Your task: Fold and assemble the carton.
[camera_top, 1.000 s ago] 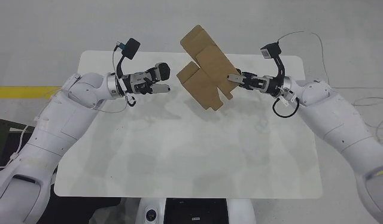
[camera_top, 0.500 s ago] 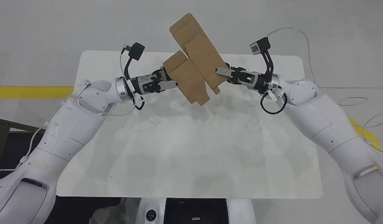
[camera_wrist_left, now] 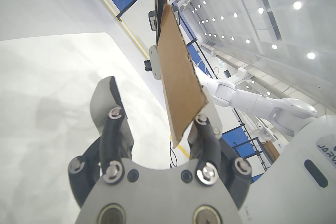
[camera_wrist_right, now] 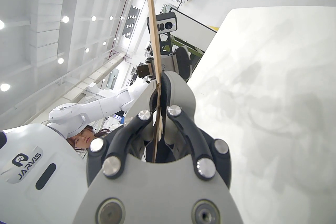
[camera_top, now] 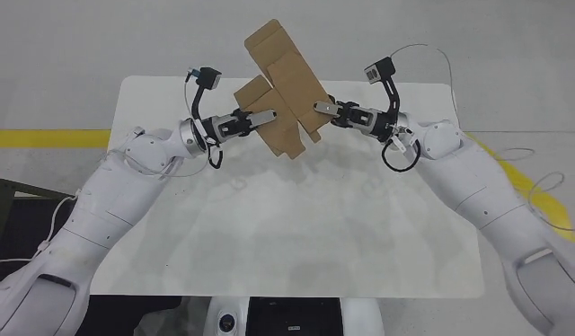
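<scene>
Pincers first: the right pincer (camera_top: 320, 108) is closed on the carton (camera_top: 286, 84). In the right wrist view I see the right pincer (camera_wrist_right: 157, 83) pressing its two fingers (camera_wrist_right: 179, 93) on both sides of the thin cardboard edge (camera_wrist_right: 155, 33), which runs up to the top of the frame.

The left pincer (camera_top: 268, 116) stands wide. In the left wrist view the left pincer (camera_wrist_left: 157, 96) has one flap of the carton (camera_wrist_left: 178, 83) between its fingers (camera_wrist_left: 105, 101). The flap corner lies against the finger on the right of the frame, and the finger on the left of the frame is well apart from it.

For containers I count one, the carton. It is a flat brown sheet with its panels and flaps spread, not shaped into a box. It is in the upper centre of the top view, tilted, lifted above the far edge of the table (camera_top: 269, 237) and between the two pincers. The left pincer meets it from the left of the frame, the right one from the right.

My count is one carton, two pincers and one white table. The carton's lowest corner does not touch the table.
</scene>
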